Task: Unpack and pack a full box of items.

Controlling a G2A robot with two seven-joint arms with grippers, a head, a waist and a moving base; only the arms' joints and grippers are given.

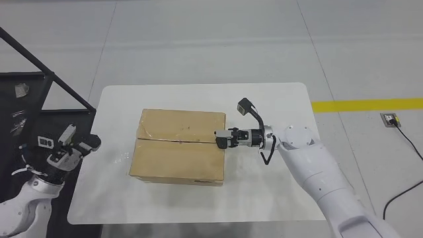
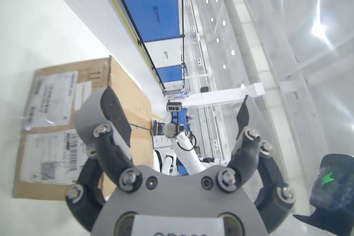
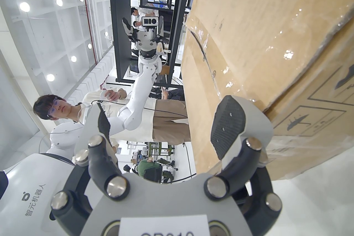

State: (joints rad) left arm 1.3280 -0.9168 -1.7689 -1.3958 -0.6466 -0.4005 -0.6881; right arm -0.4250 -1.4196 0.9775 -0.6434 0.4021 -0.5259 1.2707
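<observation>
Cardboard box (image 1: 178,147), brown, rectangular, flaps closed and sealed with clear tape along the centre seam; sits flat near the middle of the white round-cornered table (image 1: 251,192), long seam running across from the robot's left to its right. White printed paper labels (image 2: 47,98) are stuck on the end face turned toward the left arm. Right gripper (image 1: 218,139), grey metal with black ribbed pads, is level with the box top at the right-hand end of the seam, claw spread wide; in its wrist view (image 3: 164,112) one pad (image 3: 228,126) lies over the box's upper edge, contact not discernible, the other pad stands clear in the air. Left gripper (image 1: 89,144), same make, is over the table's left edge, well apart from the box, claw likewise spread wide (image 2: 177,98) and holding nothing, pointing toward the labelled end.
</observation>
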